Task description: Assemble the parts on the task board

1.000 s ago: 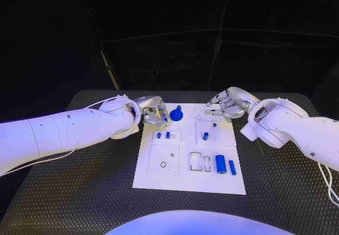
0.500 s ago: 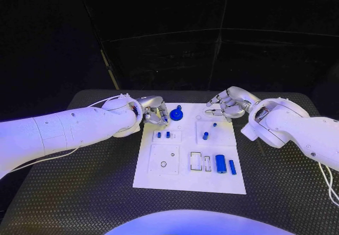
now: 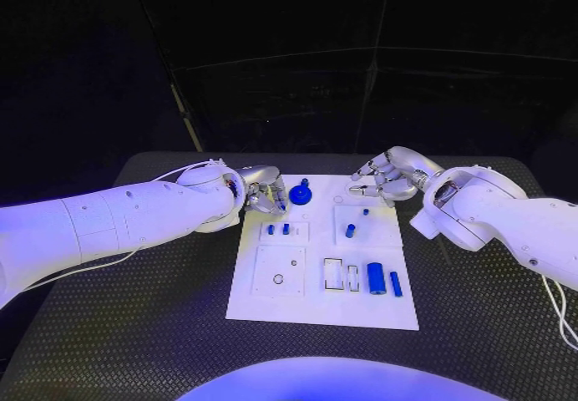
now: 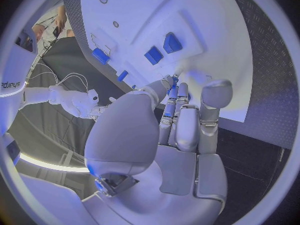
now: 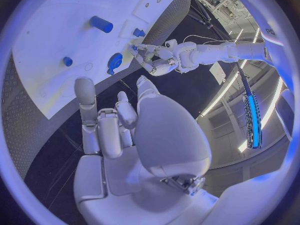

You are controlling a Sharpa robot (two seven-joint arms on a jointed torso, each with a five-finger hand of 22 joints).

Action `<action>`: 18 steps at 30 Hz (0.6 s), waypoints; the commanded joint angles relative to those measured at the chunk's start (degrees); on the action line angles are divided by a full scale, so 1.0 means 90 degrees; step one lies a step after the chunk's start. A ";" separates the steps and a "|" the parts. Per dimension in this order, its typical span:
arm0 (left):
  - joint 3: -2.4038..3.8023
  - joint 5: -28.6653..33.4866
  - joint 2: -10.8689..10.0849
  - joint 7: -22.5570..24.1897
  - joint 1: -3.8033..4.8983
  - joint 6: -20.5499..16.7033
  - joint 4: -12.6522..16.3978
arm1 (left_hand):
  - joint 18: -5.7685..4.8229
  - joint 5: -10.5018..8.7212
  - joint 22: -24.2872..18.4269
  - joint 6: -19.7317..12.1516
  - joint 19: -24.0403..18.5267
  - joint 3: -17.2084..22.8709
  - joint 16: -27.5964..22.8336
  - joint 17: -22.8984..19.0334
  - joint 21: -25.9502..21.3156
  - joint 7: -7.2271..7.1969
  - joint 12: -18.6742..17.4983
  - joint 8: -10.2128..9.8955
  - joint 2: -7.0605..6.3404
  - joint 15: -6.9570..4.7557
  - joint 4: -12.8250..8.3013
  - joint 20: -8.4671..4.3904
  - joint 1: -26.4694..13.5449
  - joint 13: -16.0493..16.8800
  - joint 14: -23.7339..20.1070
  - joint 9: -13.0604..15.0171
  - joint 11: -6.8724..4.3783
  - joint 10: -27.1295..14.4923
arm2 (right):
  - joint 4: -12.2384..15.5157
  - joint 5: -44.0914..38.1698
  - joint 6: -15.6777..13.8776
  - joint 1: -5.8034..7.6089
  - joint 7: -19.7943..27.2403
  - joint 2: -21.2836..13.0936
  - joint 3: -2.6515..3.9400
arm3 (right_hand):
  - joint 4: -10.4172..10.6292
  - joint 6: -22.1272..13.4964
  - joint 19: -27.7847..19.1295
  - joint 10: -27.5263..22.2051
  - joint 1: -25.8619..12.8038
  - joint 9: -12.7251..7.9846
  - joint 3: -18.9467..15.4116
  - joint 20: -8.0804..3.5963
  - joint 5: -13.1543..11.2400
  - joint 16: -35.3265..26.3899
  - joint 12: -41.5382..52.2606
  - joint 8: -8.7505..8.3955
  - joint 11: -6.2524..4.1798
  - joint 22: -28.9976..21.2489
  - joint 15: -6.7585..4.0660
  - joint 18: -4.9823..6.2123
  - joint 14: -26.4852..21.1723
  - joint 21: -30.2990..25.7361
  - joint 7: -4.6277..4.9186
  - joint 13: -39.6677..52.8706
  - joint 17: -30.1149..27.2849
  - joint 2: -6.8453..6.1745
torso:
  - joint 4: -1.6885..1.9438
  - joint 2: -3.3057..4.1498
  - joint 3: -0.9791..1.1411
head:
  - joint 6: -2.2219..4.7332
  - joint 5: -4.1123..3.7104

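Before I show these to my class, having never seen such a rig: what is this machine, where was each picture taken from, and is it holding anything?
It is a robot with two white arms ending in silver hands, working at a black table. One picture looks down from a camera on its head; the two round ones come from cameras at its wrists, behind each hand. On the table lies a white task board carrying small blue parts, such as a round blue part at its far edge and a blue cylinder nearer the robot. The left hand and the right hand hover at the board's far corners; the right holds nothing, and for the left I cannot tell.
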 commanded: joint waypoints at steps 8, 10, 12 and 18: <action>0.0006 0.0026 0.0038 -0.0109 0.0007 0.0239 -0.0028 | -0.0100 -0.0003 0.0013 0.0047 0.0010 0.0034 0.0017 -0.0016 0.0027 0.0001 -0.0047 -0.0044 0.0017 0.0013 0.0009 -0.0001 -0.0074 0.0010 0.0124 0.0008 0.0001 0.0042 | 0.0013 0.0013 0.0029 0.0011 0.0047 0.0001 0.0003 | 0.0007 0.0024 0.0006 -0.0015 -0.0067 -0.0005 -0.0020 -0.0020 0.0033 -0.0036 0.0003 0.0041 -0.0021 -0.0006 -0.0037 0.0073 0.0284 -0.0038 -0.0011 0.0006 0.0007 0.0000 | 0.0010 0.0004 -0.0002 | -0.0030 0.0013; 0.0006 0.0026 0.0040 -0.0124 0.0007 0.0258 -0.0040 | -0.0100 -0.0003 0.0013 0.0047 0.0010 0.0034 0.0017 -0.0016 0.0027 0.0001 -0.0047 -0.0044 0.0017 0.0013 0.0009 -0.0001 -0.0074 0.0010 0.0124 0.0008 0.0001 0.0042 | 0.0013 0.0013 0.0028 0.0011 0.0047 0.0001 0.0003 | 0.0007 0.0024 0.0006 -0.0015 -0.0067 -0.0005 -0.0020 -0.0020 0.0033 -0.0036 0.0003 0.0041 -0.0021 -0.0006 -0.0037 0.0073 0.0284 -0.0038 -0.0011 0.0006 0.0007 0.0000 | 0.0006 0.0005 -0.0001 | -0.0037 0.0012; 0.0006 0.0026 0.0043 -0.0138 0.0007 0.0275 -0.0055 | -0.0100 -0.0003 0.0016 0.0049 0.0008 0.0034 0.0014 -0.0025 0.0029 0.0001 -0.0052 -0.0047 0.0013 0.0013 0.0011 -0.0001 -0.0082 0.0010 0.0122 0.0008 0.0000 0.0045 | 0.0012 0.0013 0.0027 0.0011 0.0047 0.0001 0.0003 | 0.0007 0.0024 0.0006 -0.0015 -0.0067 -0.0005 -0.0020 -0.0020 0.0033 -0.0036 0.0003 0.0041 -0.0021 -0.0006 -0.0037 0.0073 0.0284 -0.0038 -0.0011 0.0006 0.0007 0.0000 | 0.0003 0.0004 -0.0001 | -0.0038 0.0013; 0.0005 0.0026 0.0060 -0.0150 0.0007 0.0316 -0.0087 | -0.0102 -0.0004 0.0033 0.0047 0.0005 0.0032 0.0018 -0.0023 0.0042 0.0003 -0.0064 -0.0057 0.0004 0.0013 0.0016 0.0000 -0.0097 0.0010 0.0121 0.0007 0.0002 0.0045 | 0.0010 0.0013 0.0025 0.0011 0.0048 0.0001 0.0003 | 0.0005 0.0027 0.0009 -0.0013 -0.0071 -0.0004 -0.0023 -0.0021 0.0036 -0.0037 0.0005 0.0046 -0.0022 -0.0005 -0.0038 0.0072 0.0285 -0.0040 -0.0012 0.0007 0.0008 0.0002 | 0.0005 0.0002 -0.0003 | -0.0048 0.0009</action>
